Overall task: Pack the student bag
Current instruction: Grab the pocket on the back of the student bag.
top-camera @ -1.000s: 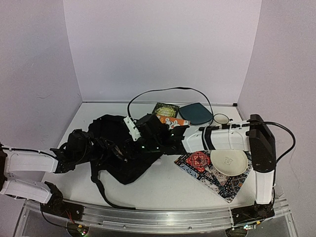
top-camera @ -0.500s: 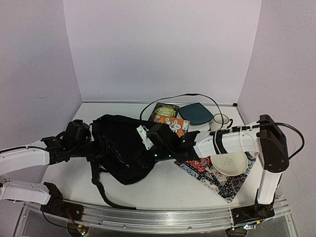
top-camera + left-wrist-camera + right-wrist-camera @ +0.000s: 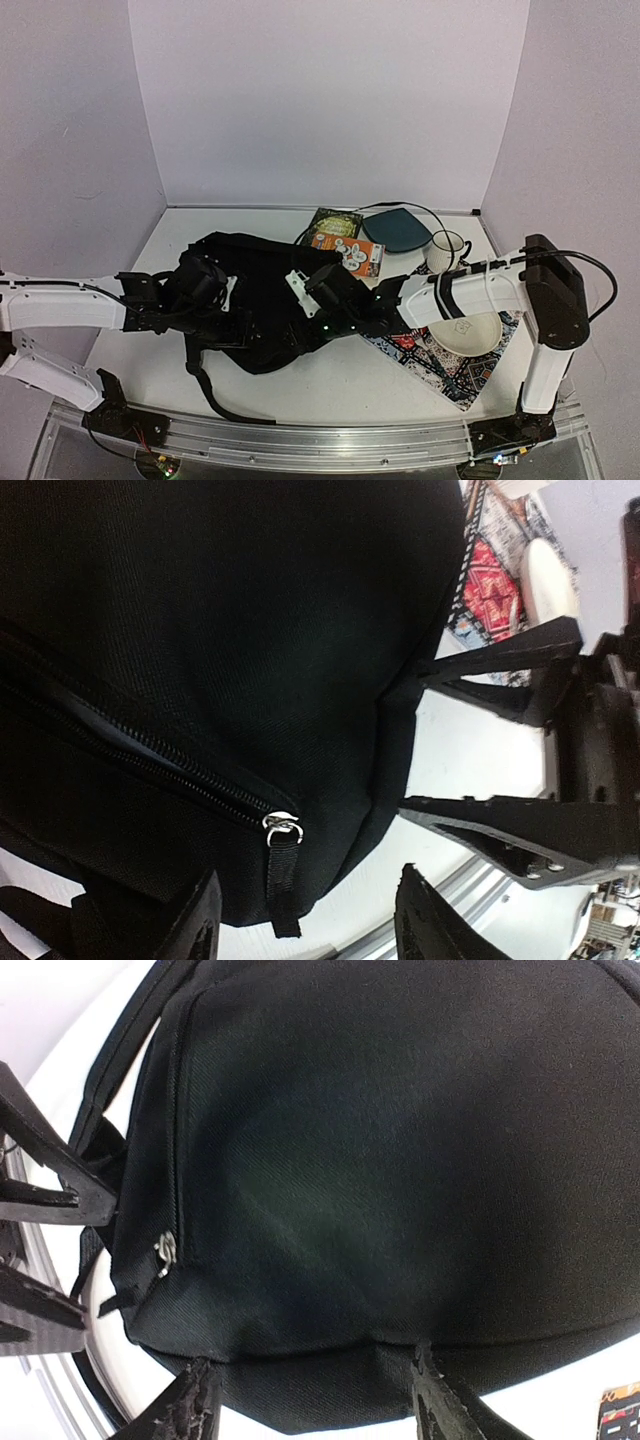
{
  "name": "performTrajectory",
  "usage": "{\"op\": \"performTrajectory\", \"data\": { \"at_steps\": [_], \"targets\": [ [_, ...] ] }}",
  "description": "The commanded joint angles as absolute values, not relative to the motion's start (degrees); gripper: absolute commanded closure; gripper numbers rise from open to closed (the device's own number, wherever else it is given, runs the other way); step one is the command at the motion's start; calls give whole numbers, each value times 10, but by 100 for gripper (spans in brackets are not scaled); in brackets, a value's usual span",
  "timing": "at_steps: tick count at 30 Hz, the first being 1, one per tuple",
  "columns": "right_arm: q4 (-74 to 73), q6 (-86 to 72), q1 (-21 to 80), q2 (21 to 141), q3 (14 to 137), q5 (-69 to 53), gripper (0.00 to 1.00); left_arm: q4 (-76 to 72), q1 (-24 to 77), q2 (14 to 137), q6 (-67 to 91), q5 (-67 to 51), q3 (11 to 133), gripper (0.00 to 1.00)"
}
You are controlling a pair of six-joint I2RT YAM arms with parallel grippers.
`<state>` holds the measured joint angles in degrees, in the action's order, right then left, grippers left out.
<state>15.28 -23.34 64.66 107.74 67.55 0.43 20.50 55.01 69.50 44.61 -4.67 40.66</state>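
So: the white bench [image 3: 330, 385] carries everything. The student bag [image 3: 255, 290], a large soft black fabric backpack, lies flat left of the bench's centre. One black strap [image 3: 205, 390] loops toward the near edge.

The white left arm [image 3: 60, 308] comes in low from the left edge. The white right arm [image 3: 480, 288] rises at the near right corner & reaches across to the bag. Both wrists sit at the bag, facing each other across its near end.

Left gripper [image 3: 305, 895]: jaws apart, nothing clamped; the bag's rounded hem lies btwn its fingertips. Right gripper [image 3: 312, 1380]: jaws also spread, w/ the hem seam right at the tips. In the left wrist view its upper finger touches the bag's edge.

A flat cloth w/ red, black & white geometric print [image 3: 425, 365] lies toward the near right corner, partly under the right arm. A shallow white bowl [image 3: 465, 332] sits on it.

A small flat teal pouch [image 3: 398, 230] lies by the far edge, right of centre. To its left are a dark green book [image 3: 335, 220] & an orange packet w/ cartoon print [image 3: 352, 255]; the packet is just beside the bag. A white mug [image 3: 445, 250] stands just right of the pouch. A thin black cable [image 3: 400, 206] arcs over the pouch.

A silver zip slider w/ black tab [image 3: 282, 828] sits at the zip's end, near the hem.
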Motion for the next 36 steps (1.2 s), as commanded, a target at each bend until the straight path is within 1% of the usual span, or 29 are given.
{"op": "performTrajectory", "data": {
  "at_steps": [1,8,11,14,19,24,27,29,30,36],
  "targets": [
    [154,-223,649,1047,665,6,35,241,570,731,424,-7,444,44],
    [158,-223,649,1052,666,10,34,252,581,758,425,17,446,50],
    [159,-221,649,1053,668,11,34,249,585,775,425,17,453,55],
    [160,-221,649,1055,670,7,34,239,588,786,424,8,457,59],
    [165,-220,649,1058,671,5,34,212,590,804,429,-22,452,63],
    [173,-219,649,1061,667,4,34,197,591,820,436,-27,448,75],
    [176,-216,649,1063,665,-5,34,191,591,816,439,-32,451,86],
    [181,-213,649,1064,663,-13,34,190,591,809,441,-28,451,97],
    [184,-212,649,1064,661,-14,34,190,591,803,442,-25,451,100],
    [208,-193,649,1064,647,-33,34,191,591,771,443,-12,452,100]
  ]
}}
